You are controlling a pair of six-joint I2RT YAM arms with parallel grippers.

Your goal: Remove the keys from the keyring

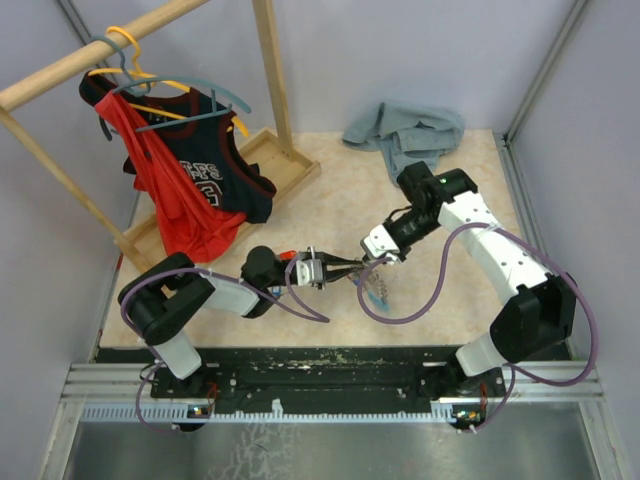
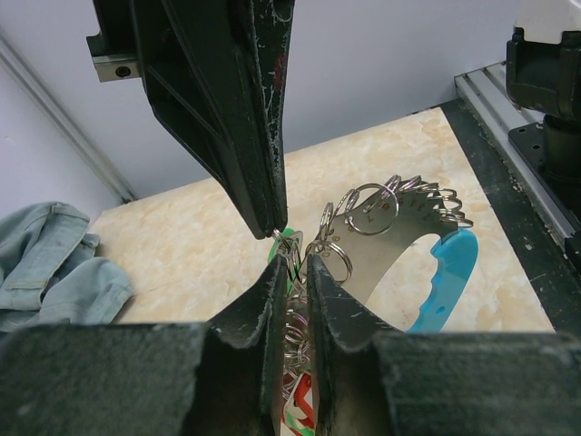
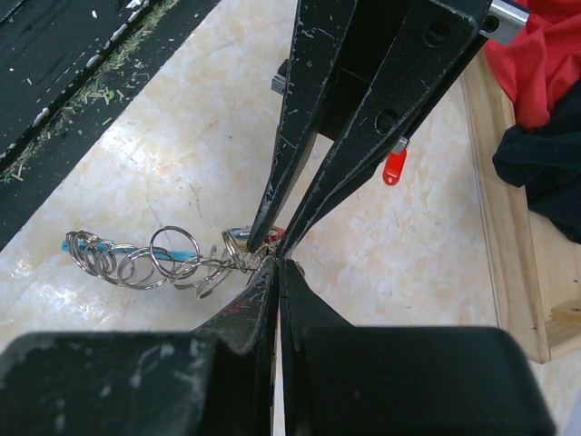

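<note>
The keyring [image 2: 399, 232] [image 1: 378, 288] is a curved silvery loop with a light blue grip, strung with several small rings. It hangs well above the table between my two grippers. My left gripper [image 2: 292, 272] is shut on the bunch of small rings and a red, green and white tag [image 2: 307, 400]. My right gripper [image 3: 277, 265] is shut on a thin ring at the end of the bunch [image 3: 145, 263]. The two grippers meet tip to tip at the table's middle, left [image 1: 345, 267] and right [image 1: 377, 258]. The keys' blades are hard to make out.
A wooden clothes rack [image 1: 270, 160] with red and black jerseys [image 1: 190, 190] on hangers stands at the back left. A crumpled blue-grey cloth [image 1: 410, 135] lies at the back centre. Grey walls enclose the table; a black rail [image 1: 330, 365] runs along its near edge.
</note>
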